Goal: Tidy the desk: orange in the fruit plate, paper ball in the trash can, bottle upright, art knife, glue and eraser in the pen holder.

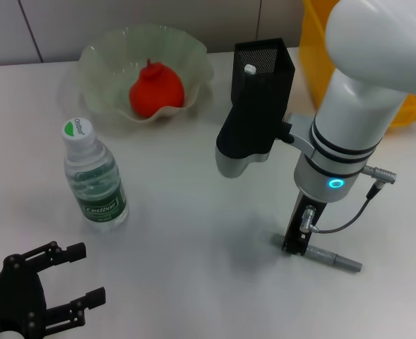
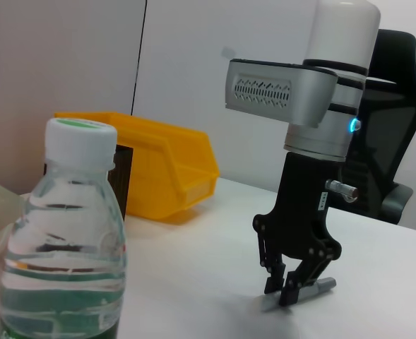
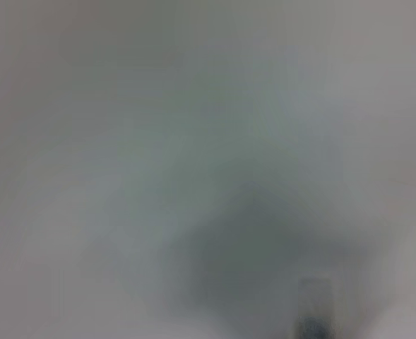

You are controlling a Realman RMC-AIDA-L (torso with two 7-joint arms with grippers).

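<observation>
You are in the pen-holder stage: the right gripper (image 2: 290, 294) stands straight down on the near right of the table (image 1: 193, 212), its fingers straddling a slim grey stick (image 1: 333, 258) that lies flat there, most likely the art knife or the glue, though you cannot tell which. In the left wrist view the two black fingertips sit on either side of one end of the stick and look drawn in against it, so I judge the grip is closing or just made; the stick rests on the table, not yet lifted. The next move calls for a firm pinch, a straight lift, then a carry toward the far side to the pen holder (image 1: 263, 78), which stands upright just behind the right arm's wrist and already has one white-tipped stick poking up inside. Since the hold is near one end, the stick may droop as it rises, so keep it clear of the mesh rim. The orange (image 1: 156, 91) already sits in the fruit plate (image 1: 98, 67) at the far left, and the bottle (image 1: 92, 176) stands upright on the left. The trash can (image 1: 313, 42) is at the far right. The left gripper (image 1: 70, 275) waits at the near left, its fingers spread and holding nothing.
</observation>
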